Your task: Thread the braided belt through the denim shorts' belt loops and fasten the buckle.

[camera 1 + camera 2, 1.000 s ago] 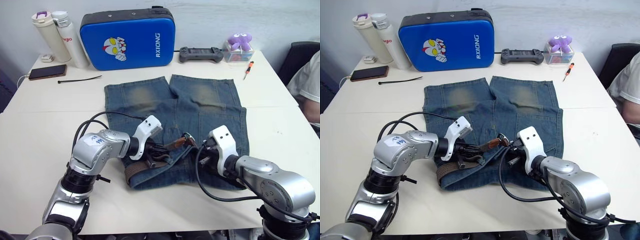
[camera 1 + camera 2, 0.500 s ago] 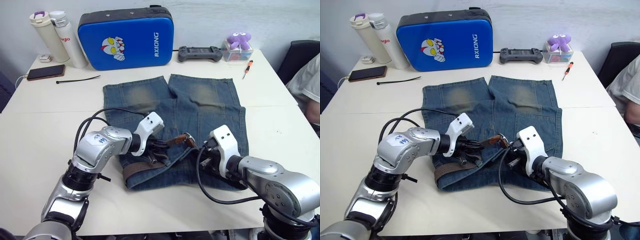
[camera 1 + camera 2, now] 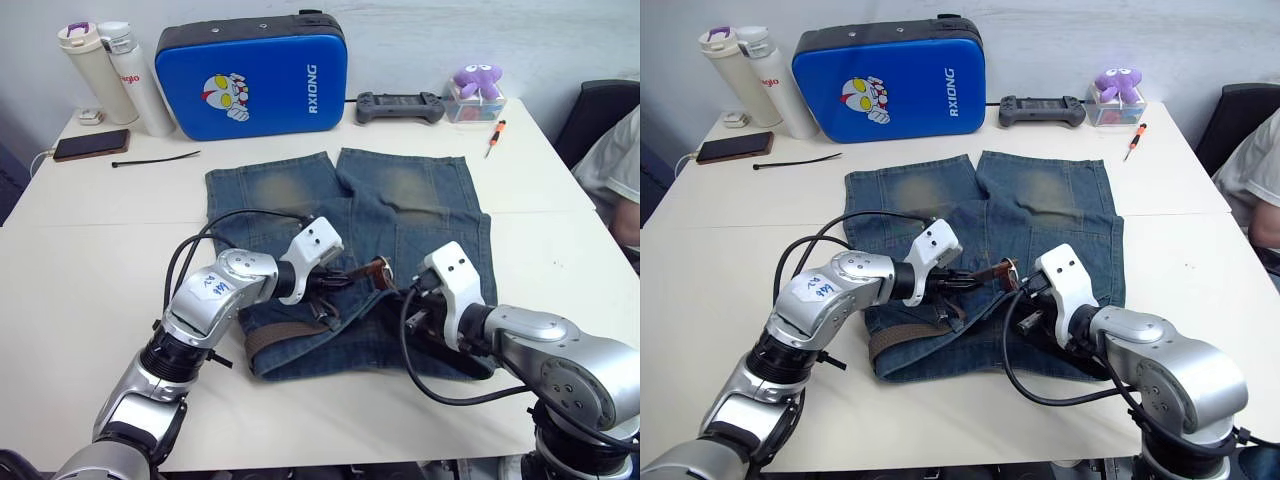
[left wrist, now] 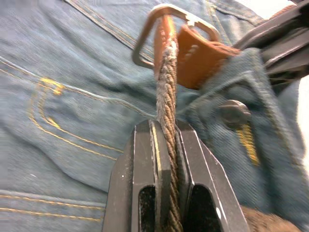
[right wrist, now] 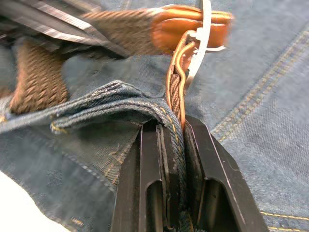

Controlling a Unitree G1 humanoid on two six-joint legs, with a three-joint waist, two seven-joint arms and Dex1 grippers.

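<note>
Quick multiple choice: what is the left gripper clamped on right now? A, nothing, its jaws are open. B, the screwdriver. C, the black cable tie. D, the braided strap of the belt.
D: in the left wrist view the left gripper has its jaws shut on the belt, the braided strap running up from between them to the buckle over the shorts.

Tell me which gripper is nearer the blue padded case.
Left. The left gripper sits over the shorts' middle, closer to the blue padded case; the right gripper is lower and farther right.
</note>
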